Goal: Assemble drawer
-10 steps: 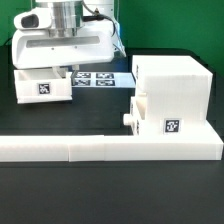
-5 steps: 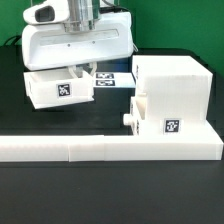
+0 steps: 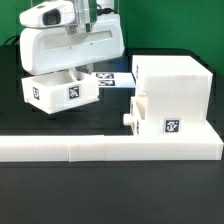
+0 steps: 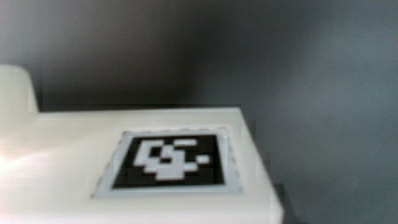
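The large white cube-like housing [image 3: 172, 95] stands at the exterior view's right, tag on its front. One small tray with its knob [image 3: 128, 118] sits at the housing's lower left opening. My gripper [image 3: 79, 71] is shut on the second small tray [image 3: 60, 90] and holds it off the black table, left of the housing and apart from it. The fingertips are mostly hidden by the white hand and the tray. In the wrist view the tray's white face [image 4: 71, 140] and its tag [image 4: 171, 160] fill the lower left of the frame; no fingers show there.
The long low white L-shaped wall [image 3: 110, 148] runs across the front, with the housing against it. The marker board [image 3: 110, 78] lies flat behind the held tray. Black table [image 3: 110, 195] in front of the wall.
My gripper has carried the small tray toward the exterior view's right and lifted it off the table. The housing and wall have not moved.
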Robot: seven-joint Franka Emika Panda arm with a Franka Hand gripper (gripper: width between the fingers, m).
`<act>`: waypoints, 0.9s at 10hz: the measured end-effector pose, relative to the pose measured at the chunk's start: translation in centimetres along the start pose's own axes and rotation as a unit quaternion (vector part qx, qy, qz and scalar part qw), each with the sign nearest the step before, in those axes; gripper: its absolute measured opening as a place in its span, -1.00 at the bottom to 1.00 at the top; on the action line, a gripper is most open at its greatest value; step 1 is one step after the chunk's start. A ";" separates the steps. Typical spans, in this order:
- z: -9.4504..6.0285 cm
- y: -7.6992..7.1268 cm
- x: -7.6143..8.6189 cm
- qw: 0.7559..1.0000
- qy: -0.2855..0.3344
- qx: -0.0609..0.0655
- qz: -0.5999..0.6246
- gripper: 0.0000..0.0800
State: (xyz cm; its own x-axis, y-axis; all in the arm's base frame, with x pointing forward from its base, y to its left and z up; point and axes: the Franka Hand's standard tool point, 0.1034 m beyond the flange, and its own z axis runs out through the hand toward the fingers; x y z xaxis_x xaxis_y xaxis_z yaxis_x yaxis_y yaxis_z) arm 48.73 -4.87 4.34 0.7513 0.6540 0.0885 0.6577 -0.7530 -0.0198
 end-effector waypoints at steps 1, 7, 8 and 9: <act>-0.6 0.6 1.4 0.998 -0.002 -0.005 -0.056 -0.89; -0.9 1.3 2.0 0.966 -0.015 -0.001 -0.258 -0.89; -0.9 1.3 1.9 0.956 -0.015 0.000 -0.294 -0.89; -1.0 1.4 2.2 0.944 -0.022 0.004 -0.330 -0.89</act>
State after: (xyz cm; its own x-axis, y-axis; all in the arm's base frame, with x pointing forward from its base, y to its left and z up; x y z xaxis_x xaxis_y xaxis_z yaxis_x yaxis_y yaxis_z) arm 51.24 -4.62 5.53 0.1786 0.9830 0.0434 0.9836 -0.1795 0.0178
